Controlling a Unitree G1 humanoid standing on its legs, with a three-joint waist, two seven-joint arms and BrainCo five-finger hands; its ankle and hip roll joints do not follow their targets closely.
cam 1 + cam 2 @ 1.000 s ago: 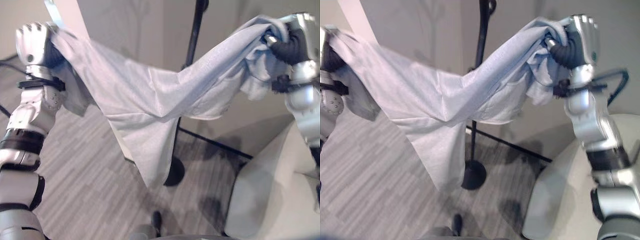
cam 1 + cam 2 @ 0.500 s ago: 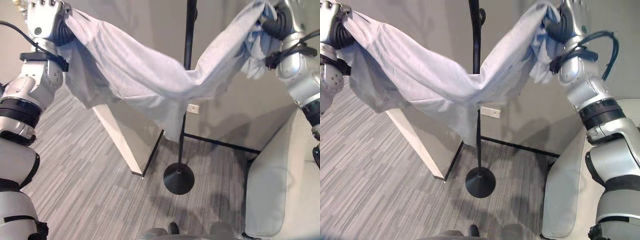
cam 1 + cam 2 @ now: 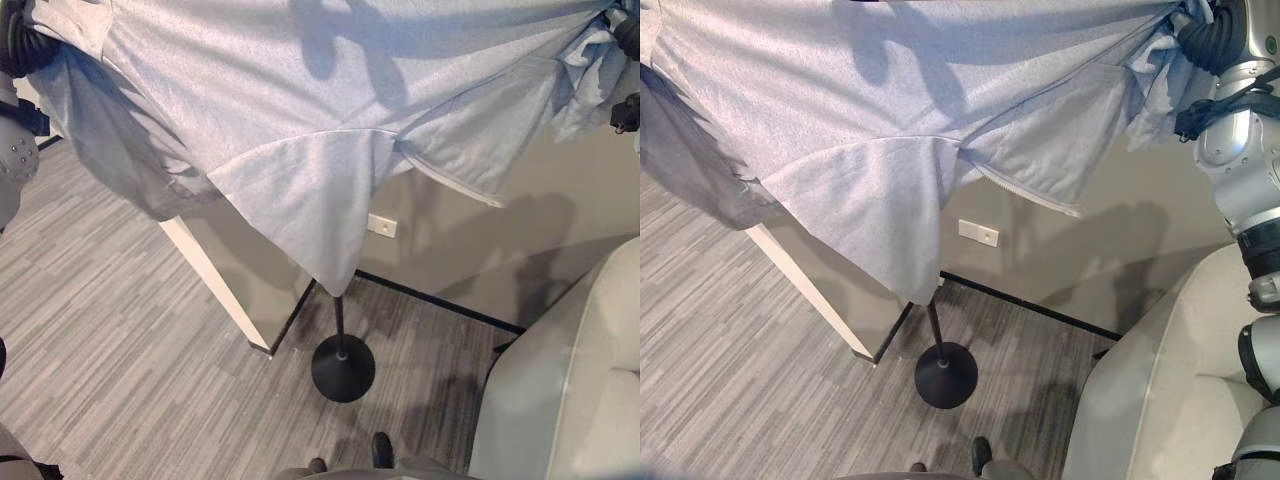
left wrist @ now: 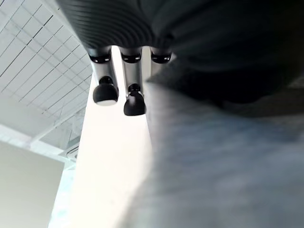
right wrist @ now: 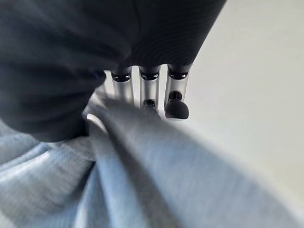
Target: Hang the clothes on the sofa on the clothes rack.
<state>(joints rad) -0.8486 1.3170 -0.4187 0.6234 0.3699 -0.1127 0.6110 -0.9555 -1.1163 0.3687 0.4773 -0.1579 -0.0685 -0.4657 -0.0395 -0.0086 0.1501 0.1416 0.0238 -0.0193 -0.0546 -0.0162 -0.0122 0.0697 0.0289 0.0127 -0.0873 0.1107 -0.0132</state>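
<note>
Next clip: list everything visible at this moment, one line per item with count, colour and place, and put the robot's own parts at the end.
garment: one, pale blue-grey, stretched wide across the upper part of the head views, its lower point hanging in front of the rack pole.
clothes rack: one, black; round base on the floor with a thin pole rising behind the garment.
sofa: one, light grey, at the lower right.
wall outlet: one, white, on the grey wall behind the rack.
floor: grey striped carpet, lower left.
white panel edge: one, slanting down to the floor left of the rack.
left hand: one, silver with dark tips, at the garment's left end.
right hand: one, silver, fingers curled over the garment's right end.
</note>
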